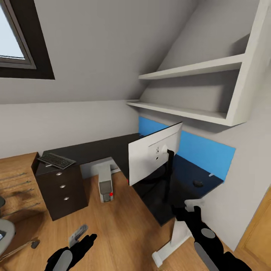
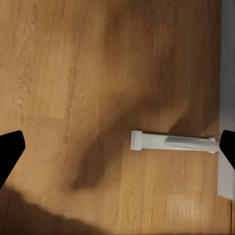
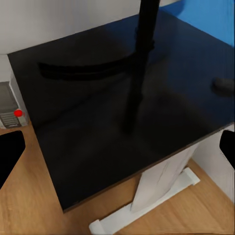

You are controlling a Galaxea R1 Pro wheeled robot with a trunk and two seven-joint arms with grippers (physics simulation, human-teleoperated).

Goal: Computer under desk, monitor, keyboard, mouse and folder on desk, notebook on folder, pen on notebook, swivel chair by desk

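The black-topped desk runs along two walls of the bedroom. The monitor stands on it, white back toward me, its stand on the glossy top. The keyboard lies at the desk's left end, far from the monitor. The mouse sits on the desk's right wing behind the monitor. The computer stands under the desk. An edge of the swivel chair shows at far left. My left gripper hangs open over the floor. My right gripper is open before the desk's near end. An edge of the folder shows on the chair; notebook and pen are out of view.
A dark drawer unit stands under the desk's left end, beside a light wood dresser. White shelves hang above the right wing. A white desk leg and foot stand near my right arm. An oak door is at lower right.
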